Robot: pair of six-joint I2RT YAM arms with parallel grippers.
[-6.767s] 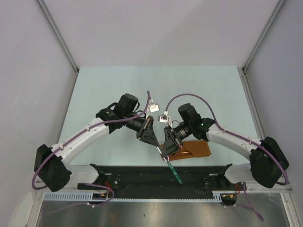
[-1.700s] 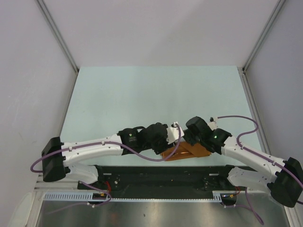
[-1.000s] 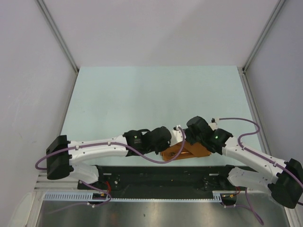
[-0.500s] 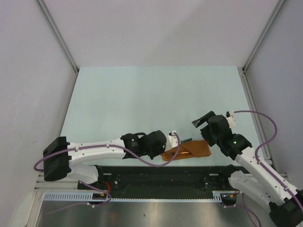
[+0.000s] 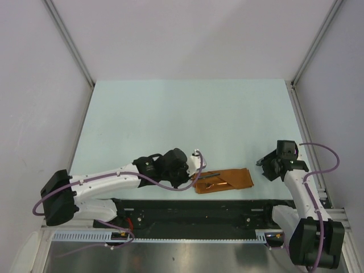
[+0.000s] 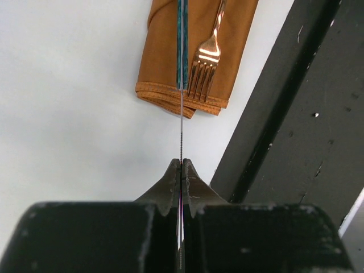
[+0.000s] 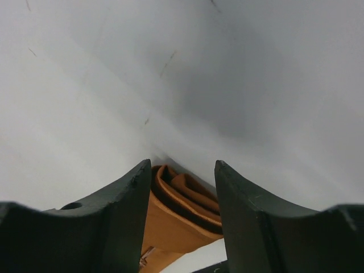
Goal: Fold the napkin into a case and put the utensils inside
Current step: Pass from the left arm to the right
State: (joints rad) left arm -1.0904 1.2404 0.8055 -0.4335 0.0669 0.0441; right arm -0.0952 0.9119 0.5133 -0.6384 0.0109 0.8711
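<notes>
The rust-orange folded cloth case (image 6: 162, 51) is soft matt fabric with a stitched hem; on it the copper-coloured metal fork (image 6: 206, 57) shines glossy, and the teal-handled knife (image 6: 181, 62) has a mottled, faintly sheened handle and a thin bright metal blade. The pale mint table (image 5: 170, 119) looks smooth and matt, the black rail (image 6: 296, 114) along its near edge dull and flecked with scuffs.

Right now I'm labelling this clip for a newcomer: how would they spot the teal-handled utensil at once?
Find the folded rust-orange napkin at the near edge of the pale table. Of the two pieces lying along it, the teal-handled utensil is the one whose thin blade is pinched in the left gripper, unlike the shiny copper fork beside it.
</notes>
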